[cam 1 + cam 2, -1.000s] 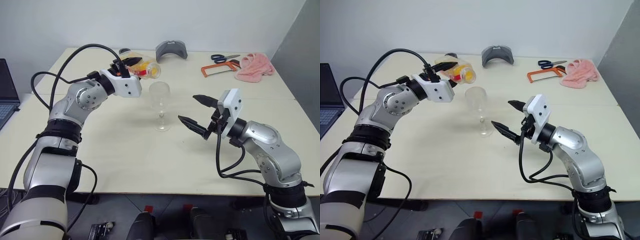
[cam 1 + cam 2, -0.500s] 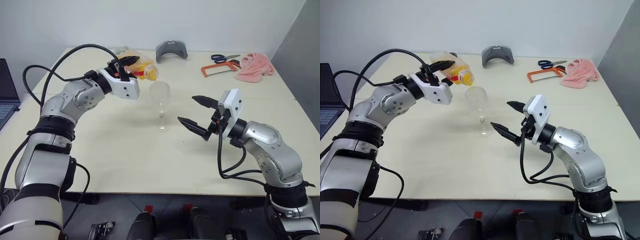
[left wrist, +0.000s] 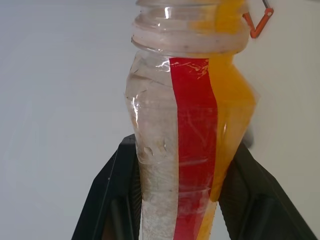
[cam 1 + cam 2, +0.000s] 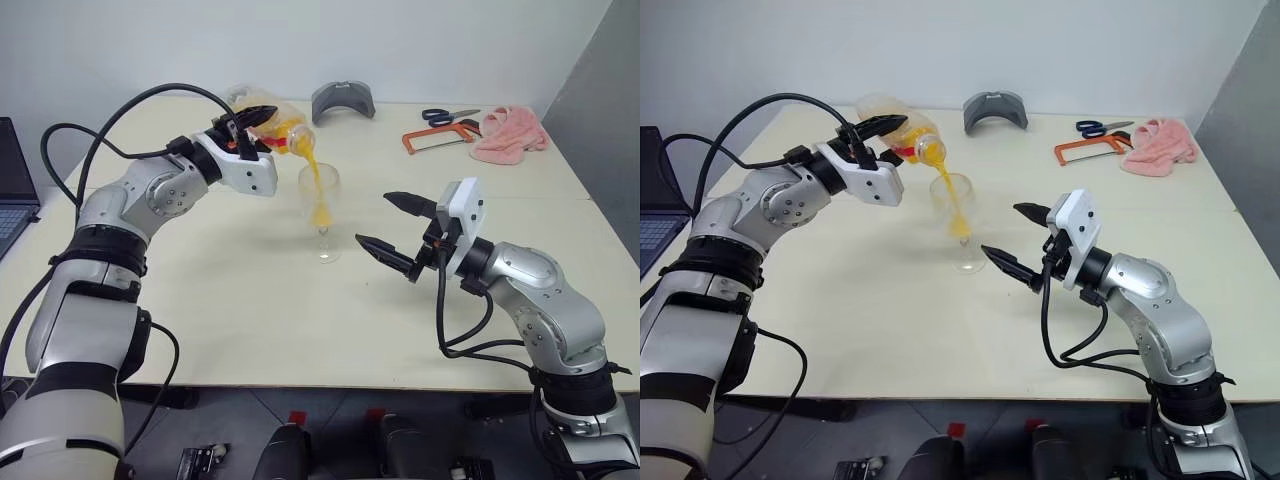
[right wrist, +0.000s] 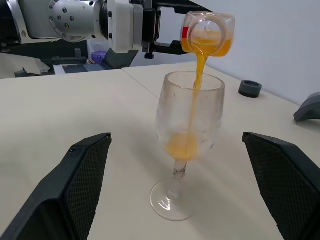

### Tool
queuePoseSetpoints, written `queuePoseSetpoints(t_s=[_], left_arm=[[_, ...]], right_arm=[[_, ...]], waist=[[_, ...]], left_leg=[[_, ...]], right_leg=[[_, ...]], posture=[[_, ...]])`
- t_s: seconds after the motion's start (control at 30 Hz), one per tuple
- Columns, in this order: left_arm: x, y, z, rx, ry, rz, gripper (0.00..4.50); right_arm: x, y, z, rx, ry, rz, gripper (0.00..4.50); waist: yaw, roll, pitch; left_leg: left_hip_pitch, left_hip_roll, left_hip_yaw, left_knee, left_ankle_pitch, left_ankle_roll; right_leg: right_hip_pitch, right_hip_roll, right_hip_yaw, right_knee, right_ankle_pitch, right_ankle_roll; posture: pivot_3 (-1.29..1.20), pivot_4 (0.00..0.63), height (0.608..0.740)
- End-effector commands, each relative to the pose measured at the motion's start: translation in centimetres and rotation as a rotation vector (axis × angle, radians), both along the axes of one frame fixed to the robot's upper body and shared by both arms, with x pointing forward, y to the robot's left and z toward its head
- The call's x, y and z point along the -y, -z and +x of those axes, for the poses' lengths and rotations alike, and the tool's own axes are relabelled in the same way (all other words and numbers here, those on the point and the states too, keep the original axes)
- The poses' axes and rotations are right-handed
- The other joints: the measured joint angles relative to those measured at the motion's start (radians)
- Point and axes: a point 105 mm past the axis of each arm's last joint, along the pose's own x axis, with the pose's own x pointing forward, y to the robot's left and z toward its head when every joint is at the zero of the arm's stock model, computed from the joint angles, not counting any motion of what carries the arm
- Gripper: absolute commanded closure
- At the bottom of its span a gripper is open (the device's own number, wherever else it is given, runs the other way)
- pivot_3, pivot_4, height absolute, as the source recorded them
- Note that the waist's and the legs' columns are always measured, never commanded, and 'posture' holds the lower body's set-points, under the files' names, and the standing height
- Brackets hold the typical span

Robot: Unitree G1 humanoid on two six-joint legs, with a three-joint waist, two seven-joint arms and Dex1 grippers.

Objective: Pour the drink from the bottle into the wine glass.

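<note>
My left gripper point(image 4: 262, 128) is shut on the bottle point(image 4: 278, 124), a clear plastic one with a red label stripe point(image 3: 192, 150). It is tipped with its open mouth above the rim of the wine glass point(image 4: 321, 205). The orange drink point(image 5: 197, 85) runs in a thin stream from the mouth into the bowl, and a little has gathered at the bottom point(image 5: 184, 146). The glass stands upright on the cream table point(image 4: 250, 300). My right gripper point(image 4: 374, 218) hangs open just right of the glass, level with its bowl and not touching it.
At the table's back lie a grey curved object point(image 4: 342, 100), scissors point(image 4: 448, 115), an orange hacksaw point(image 4: 432, 140) and a pink cloth point(image 4: 510, 135). A small dark round object point(image 5: 249, 88) sits behind the glass. A laptop point(image 4: 15, 185) stands at the far left.
The left wrist has rolled and tipped the bottle's mouth down over the glass. The drink now streams into the glass, which was empty before. The right arm has kept still.
</note>
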Motion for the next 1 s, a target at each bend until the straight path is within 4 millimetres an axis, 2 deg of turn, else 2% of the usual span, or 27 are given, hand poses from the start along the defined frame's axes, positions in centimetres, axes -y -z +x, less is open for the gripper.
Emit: queuePoseSetpoints(t_s=[0.03, 0.47, 1.0], left_arm=[[-0.13, -2.71, -0.41, 0.088, 0.007, -0.017, 2.84], [-0.17, -3.32, -0.44, 0.12, 0.007, 0.002, 2.84], [0.04, -3.07, -0.42, 0.126, 0.015, 0.017, 2.84]], right_arm=[[-0.38, -1.25, -0.81, 0.053, -0.034, 0.002, 0.0], [-0.83, -1.18, -1.14, 0.052, -0.066, 0.0, 0.0], [-0.64, -1.13, -1.27, 0.044, -0.072, -0.012, 0.0]], waist=[[0.0, 0.0, 0.0], [0.0, 0.0, 0.0], [0.0, 0.0, 0.0]], left_leg=[[0.0, 0.0, 0.0, 0.0, 0.0, 0.0], [0.0, 0.0, 0.0, 0.0, 0.0, 0.0], [0.0, 0.0, 0.0, 0.0, 0.0, 0.0]], right_leg=[[0.0, 0.0, 0.0, 0.0, 0.0, 0.0], [0.0, 0.0, 0.0, 0.0, 0.0, 0.0], [0.0, 0.0, 0.0, 0.0, 0.0, 0.0]], posture=[[0.0, 0.15, 0.74], [0.0, 0.15, 0.74], [0.0, 0.15, 0.74]])
